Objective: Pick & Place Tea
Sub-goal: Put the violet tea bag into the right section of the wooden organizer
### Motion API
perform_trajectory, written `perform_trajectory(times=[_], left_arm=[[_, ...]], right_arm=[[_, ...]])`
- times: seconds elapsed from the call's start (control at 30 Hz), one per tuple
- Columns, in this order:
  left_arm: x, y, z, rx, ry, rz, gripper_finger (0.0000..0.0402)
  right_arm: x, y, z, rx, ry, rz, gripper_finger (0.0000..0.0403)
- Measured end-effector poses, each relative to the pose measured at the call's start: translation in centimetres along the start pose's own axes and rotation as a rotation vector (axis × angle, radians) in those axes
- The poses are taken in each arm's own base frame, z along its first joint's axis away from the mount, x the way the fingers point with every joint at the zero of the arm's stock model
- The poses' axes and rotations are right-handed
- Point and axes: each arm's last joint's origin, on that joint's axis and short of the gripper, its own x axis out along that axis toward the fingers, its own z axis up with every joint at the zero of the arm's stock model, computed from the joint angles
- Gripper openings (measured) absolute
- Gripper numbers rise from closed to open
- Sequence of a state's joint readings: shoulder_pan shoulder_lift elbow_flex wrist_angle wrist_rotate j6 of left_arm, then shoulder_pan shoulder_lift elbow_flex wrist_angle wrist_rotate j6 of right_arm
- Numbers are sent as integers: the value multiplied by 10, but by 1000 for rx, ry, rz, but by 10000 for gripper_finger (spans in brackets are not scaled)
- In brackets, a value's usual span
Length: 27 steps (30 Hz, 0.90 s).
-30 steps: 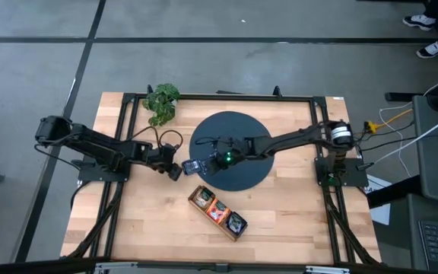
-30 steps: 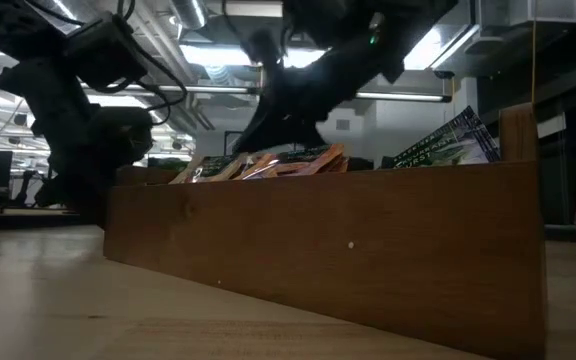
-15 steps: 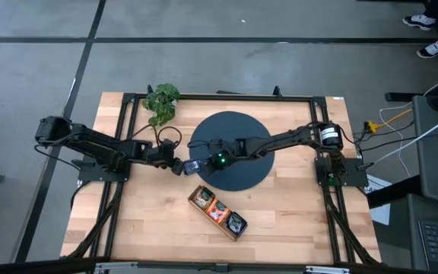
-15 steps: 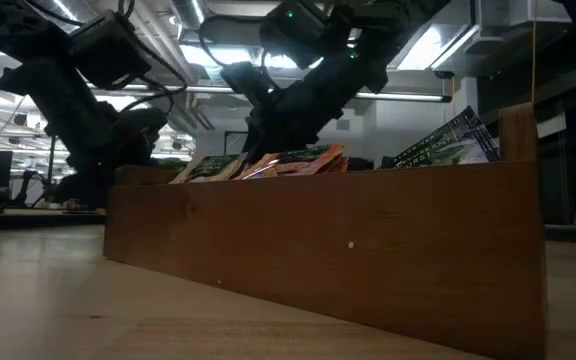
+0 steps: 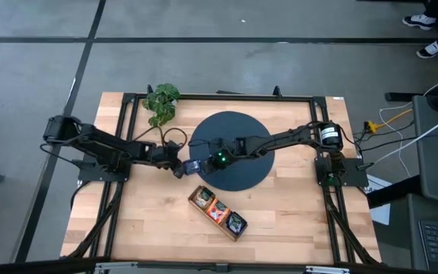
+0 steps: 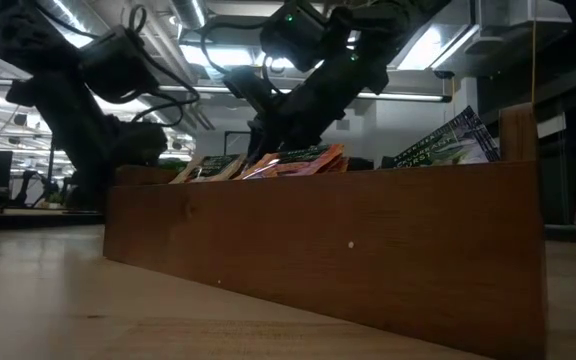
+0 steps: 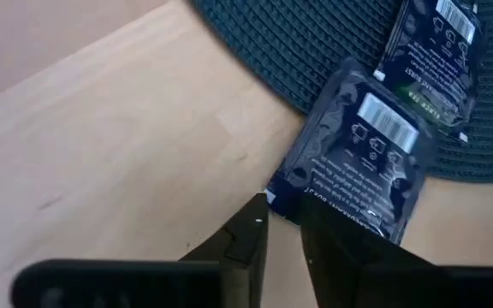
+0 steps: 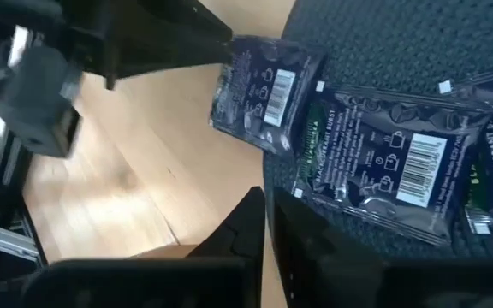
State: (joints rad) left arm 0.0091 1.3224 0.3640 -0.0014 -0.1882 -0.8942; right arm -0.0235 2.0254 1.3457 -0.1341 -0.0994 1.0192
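High view: left tool (image 5: 179,168) and right tool (image 5: 201,163) meet at the dark mat's (image 5: 238,122) left edge. Left wrist view: fingers closing on a blue tea sachet (image 7: 359,154). Right wrist view: fingers together beside another sachet (image 8: 392,167)

light: even overhead | low view: backlit, ceiling glare | wrist views: soft blur

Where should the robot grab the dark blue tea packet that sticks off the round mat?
Probably by the flat dark blue foil sachet's corner overhanging the dark woven round mat, coming from the bare wooden table side, where the left gripper already sits.
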Motion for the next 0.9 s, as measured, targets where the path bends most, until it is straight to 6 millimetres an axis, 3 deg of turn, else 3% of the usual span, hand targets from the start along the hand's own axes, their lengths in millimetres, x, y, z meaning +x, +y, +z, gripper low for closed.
perform_trajectory(times=[0.43, 0.67, 0.9], left_arm=[[14, 1, -3, 8, -7, 58, 3], [15, 1, -3, -15, -20, 50, 3], [15, 1, -3, -30, -19, 49, 5]], right_arm=[[1, -1, 2, 104, 46, 34, 35], [21, -17, 9, 148, 148, 106, 37], [38, -28, 10, 206, 157, 126, 99]])
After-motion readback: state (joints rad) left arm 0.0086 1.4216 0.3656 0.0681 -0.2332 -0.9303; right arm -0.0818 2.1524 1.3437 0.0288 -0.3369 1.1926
